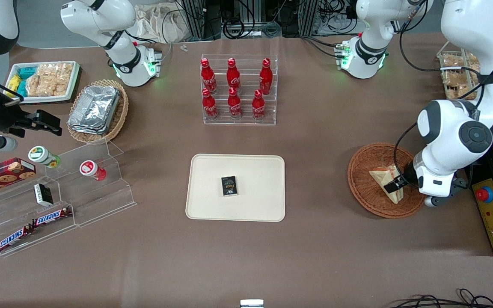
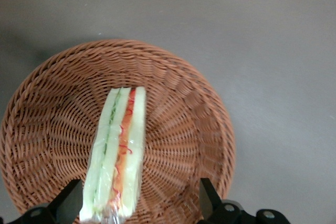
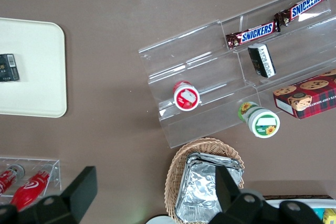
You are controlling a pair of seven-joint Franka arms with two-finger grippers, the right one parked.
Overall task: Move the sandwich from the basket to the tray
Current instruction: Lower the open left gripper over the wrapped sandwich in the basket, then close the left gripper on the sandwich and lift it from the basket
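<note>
The sandwich (image 1: 387, 180) is a pale bread wedge in clear wrap, lying in the round reddish-brown wicker basket (image 1: 366, 188) toward the working arm's end of the table. In the left wrist view the sandwich (image 2: 116, 153) stands on edge, showing red and green filling, inside the basket (image 2: 178, 103). My left gripper (image 1: 396, 185) hangs well above the basket, open, with its fingers (image 2: 68, 203) not yet down around the sandwich and not touching it. The cream tray (image 1: 212, 171) lies mid-table, holding a small black packet (image 1: 229, 186).
A clear rack of red cola bottles (image 1: 238, 90) stands farther from the front camera than the tray. A control box with a red button (image 1: 492, 209) sits beside the basket. Clear stepped shelves with snacks (image 1: 54, 201) and a foil-container basket (image 1: 96, 109) lie toward the parked arm's end.
</note>
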